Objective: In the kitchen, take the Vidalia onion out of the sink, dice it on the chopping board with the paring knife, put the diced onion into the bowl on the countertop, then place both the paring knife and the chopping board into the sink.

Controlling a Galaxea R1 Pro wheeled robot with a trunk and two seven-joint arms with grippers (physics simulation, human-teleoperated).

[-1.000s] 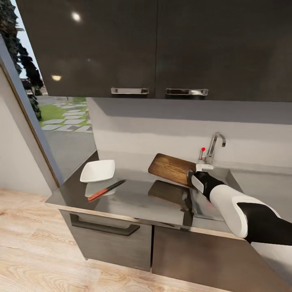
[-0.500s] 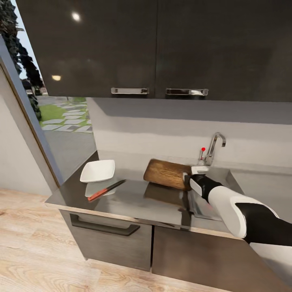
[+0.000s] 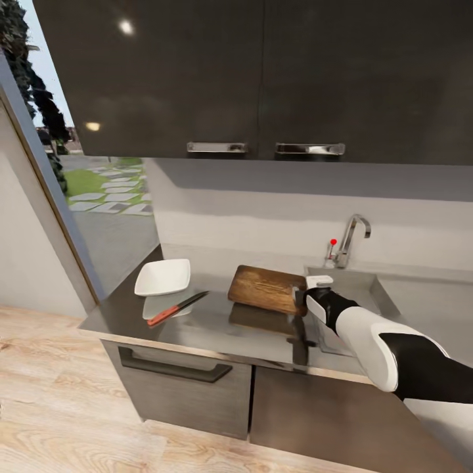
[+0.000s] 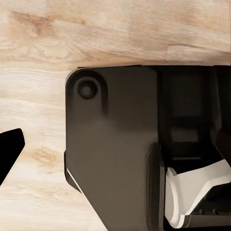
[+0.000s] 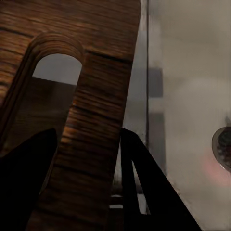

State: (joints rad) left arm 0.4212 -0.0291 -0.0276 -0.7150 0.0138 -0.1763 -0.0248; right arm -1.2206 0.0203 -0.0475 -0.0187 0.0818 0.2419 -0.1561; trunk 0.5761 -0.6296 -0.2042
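At centre frame the right gripper [image 3: 304, 297] has its jaws clamped on the slot-handle end of the dark brown wood-grain chopping board [image 3: 266, 288], holding it tilted off the glossy grey worktop [image 3: 217, 322] beside the stainless-steel sink [image 3: 358, 284], apparently to set it down on the worktop.

Above me hang two dark upper cabinets [image 3: 197, 72], each with a steel bar handle [image 3: 216, 148] at its lower edge. To my left a tall window [image 3: 98, 190] looks onto grass and stepping stones. Below, a drawer with a dark handle [image 3: 172, 368] sits over light wood floor [image 3: 59, 420].
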